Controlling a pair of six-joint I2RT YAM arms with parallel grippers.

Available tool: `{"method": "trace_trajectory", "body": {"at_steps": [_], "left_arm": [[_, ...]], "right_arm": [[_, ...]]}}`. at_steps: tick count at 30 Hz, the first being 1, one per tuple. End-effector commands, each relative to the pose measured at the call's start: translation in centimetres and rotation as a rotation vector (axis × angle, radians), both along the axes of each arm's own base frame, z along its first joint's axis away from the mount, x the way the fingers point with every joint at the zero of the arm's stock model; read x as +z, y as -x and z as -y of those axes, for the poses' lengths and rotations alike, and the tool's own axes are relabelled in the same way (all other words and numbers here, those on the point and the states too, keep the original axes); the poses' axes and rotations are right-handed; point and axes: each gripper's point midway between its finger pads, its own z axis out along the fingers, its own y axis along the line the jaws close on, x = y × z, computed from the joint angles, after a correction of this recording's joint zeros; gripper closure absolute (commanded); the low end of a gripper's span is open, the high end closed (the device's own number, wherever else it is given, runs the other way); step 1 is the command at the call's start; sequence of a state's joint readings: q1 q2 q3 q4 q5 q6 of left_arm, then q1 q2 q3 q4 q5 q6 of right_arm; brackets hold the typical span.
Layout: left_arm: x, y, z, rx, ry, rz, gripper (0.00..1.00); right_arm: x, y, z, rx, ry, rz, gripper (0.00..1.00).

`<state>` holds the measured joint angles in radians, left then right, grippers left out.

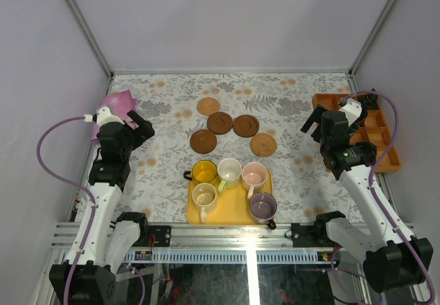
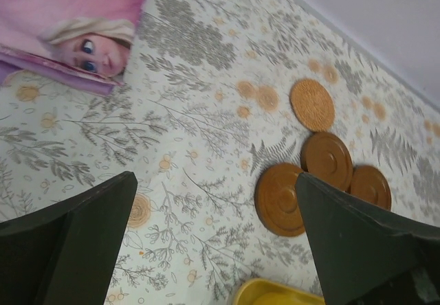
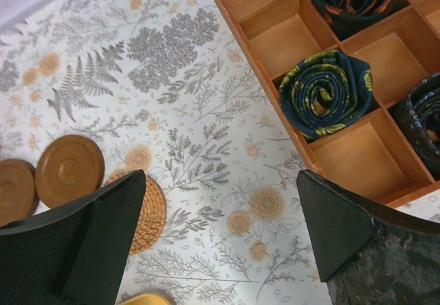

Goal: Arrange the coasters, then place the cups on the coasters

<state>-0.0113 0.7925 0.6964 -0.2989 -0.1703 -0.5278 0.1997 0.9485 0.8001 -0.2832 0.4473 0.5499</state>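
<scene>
Nearest, along the table's near edge: bases of both arms, left and right. Far left: pink printed item (image 1: 117,104) with a cartoon face, flat on the floral table cover (image 1: 158,174). Just right of it: left gripper (image 2: 214,176), claw spread wide, nothing between the fingers, hovering above the cover. Centre, far half: five coasters (image 1: 220,123) in a loose cluster, none under a cup; far tan coaster (image 1: 208,106) at the far left of the group, three dark brown coasters (image 1: 203,141) close together through the middle, near tan coaster (image 1: 263,144) at the right end. Centre, near half: yellow tray (image 1: 230,209) holding all five cups (image 1: 229,172); far row with yellow cup (image 1: 204,172), far cream cup, pale pink cup (image 1: 254,175); near row with near cream cup (image 1: 204,196) and grey-purple cup (image 1: 262,207). Right: right gripper (image 3: 221,174), claw likewise wide and empty, above the cover between the coasters and the orange divided tray (image 1: 388,162). Far right, inside that tray: rolled dark patterned fabric (image 3: 324,92), one roll per compartment, several compartments bare.
</scene>
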Motion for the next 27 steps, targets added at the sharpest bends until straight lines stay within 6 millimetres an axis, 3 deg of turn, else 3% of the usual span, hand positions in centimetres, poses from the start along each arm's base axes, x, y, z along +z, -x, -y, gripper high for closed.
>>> {"method": "trace_trajectory", "body": {"at_steps": [1, 4, 8, 16, 22, 24, 27], "left_arm": [[1.9, -0.4, 2.9, -0.233, -0.066, 0.069, 0.0], [2.6, -0.5, 4.2, -0.311, -0.061, 0.112, 0.0], [2.9, -0.7, 4.3, -0.302, -0.035, 0.14, 0.0], [-0.2, -1.5, 5.6, -0.37, 0.013, 0.048, 0.0], [-0.8, -2.0, 6.5, -0.394, 0.063, 0.047, 0.17], [-0.6, -2.1, 6.6, -0.396, 0.068, 0.061, 0.24], [-1.1, -2.3, 6.8, -0.401, 0.08, 0.039, 0.45]], "right_arm": [[1.5, -0.2, 0.1, 0.034, 0.049, -0.009, 0.01], [1.7, 0.0, 0.4, 0.023, 0.056, -0.004, 0.01], [1.0, -0.1, 0.2, 0.016, 0.032, 0.0, 0.01], [0.7, -2.0, -1.8, 0.136, 0.041, -0.049, 0.01], [-0.3, -2.8, -3.8, 0.231, -0.006, -0.064, 0.02], [-0.5, -3.0, -4.4, 0.258, -0.026, -0.059, 0.08], [-0.5, -3.4, -5.7, 0.319, -0.063, -0.052, 0.26]]}}
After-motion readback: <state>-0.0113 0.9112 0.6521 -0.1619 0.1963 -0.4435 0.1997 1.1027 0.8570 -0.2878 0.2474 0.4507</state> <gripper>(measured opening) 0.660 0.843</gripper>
